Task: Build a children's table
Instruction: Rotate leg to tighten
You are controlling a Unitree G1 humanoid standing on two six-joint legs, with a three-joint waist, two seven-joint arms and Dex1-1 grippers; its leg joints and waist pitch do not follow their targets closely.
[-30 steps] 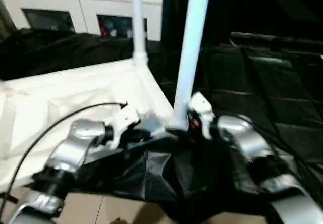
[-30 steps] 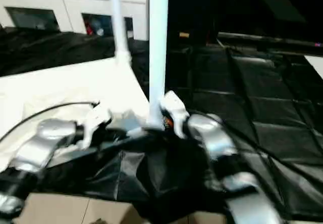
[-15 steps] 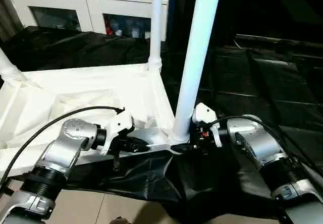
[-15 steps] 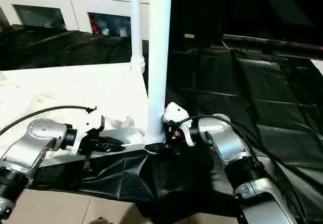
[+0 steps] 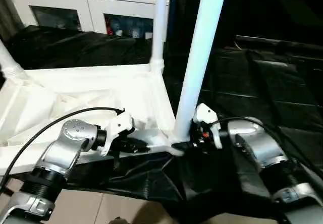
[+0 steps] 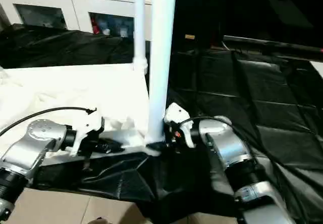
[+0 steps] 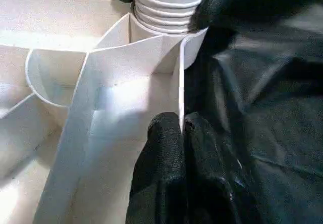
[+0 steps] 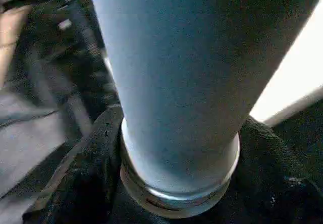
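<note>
Below us, the upturned white table top (image 5: 91,98) lies on black sheeting (image 5: 262,88). Our left claw (image 7: 181,133) pinches its near rim; our right claw (image 8: 176,183) cups the near-right leg (image 5: 202,57), fingers apart.

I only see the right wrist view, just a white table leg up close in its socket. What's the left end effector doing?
Observer: The left end effector is pinched shut on the tabletop, on its thin edge wall, close to the near leg and its corner socket.
Operator: Any other legs fitted?
Observer: Yes, a second leg stands upright in the far corner socket.
Operator: Just those two?
Observer: No, a third leg rises at the far left corner.
</note>
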